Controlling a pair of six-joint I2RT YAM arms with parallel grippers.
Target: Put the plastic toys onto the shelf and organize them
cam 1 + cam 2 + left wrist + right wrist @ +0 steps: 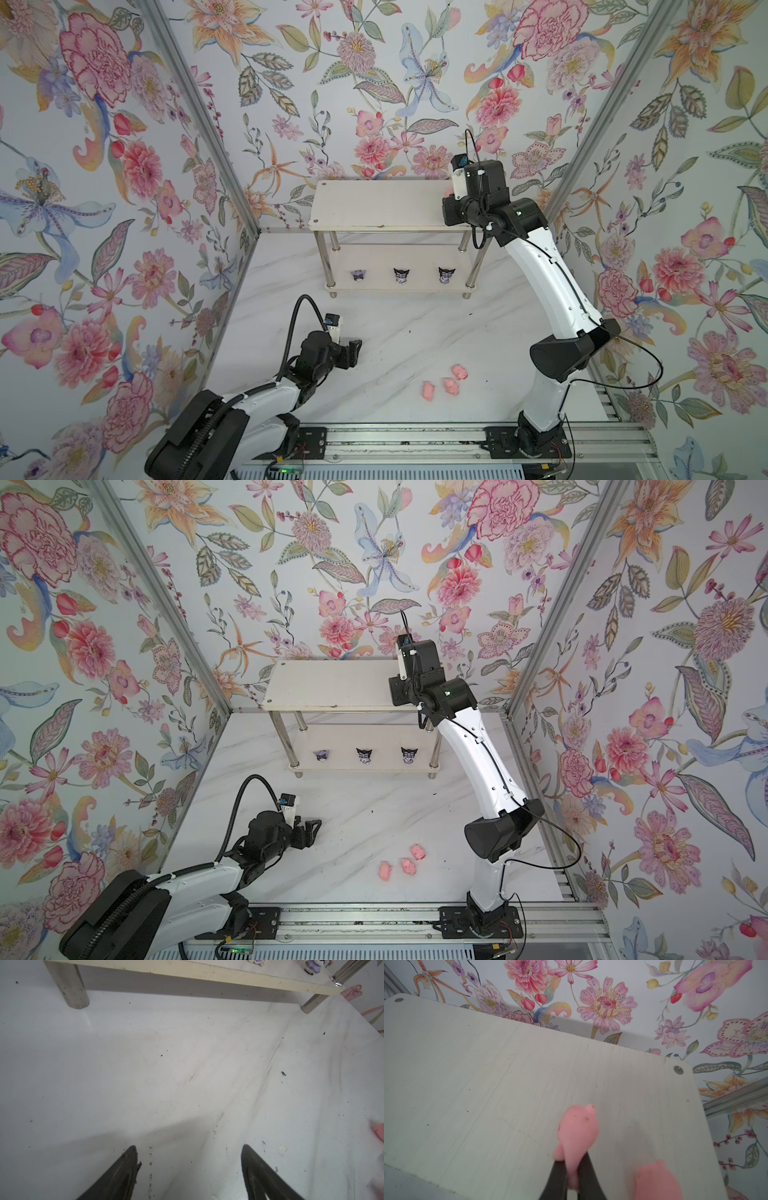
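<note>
Pincers differ: the right gripper (573,1169) pinches a pink pig (578,1130) over the top board of the shelf (374,205), right of frame centre; the left gripper (354,348) stands spread at lower left. Three pigs (451,385) lie on the table (415,332), bottom centre.

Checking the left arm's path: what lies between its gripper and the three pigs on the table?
Nothing: bare table between the left gripper and pink pigs, in both top views.
</note>
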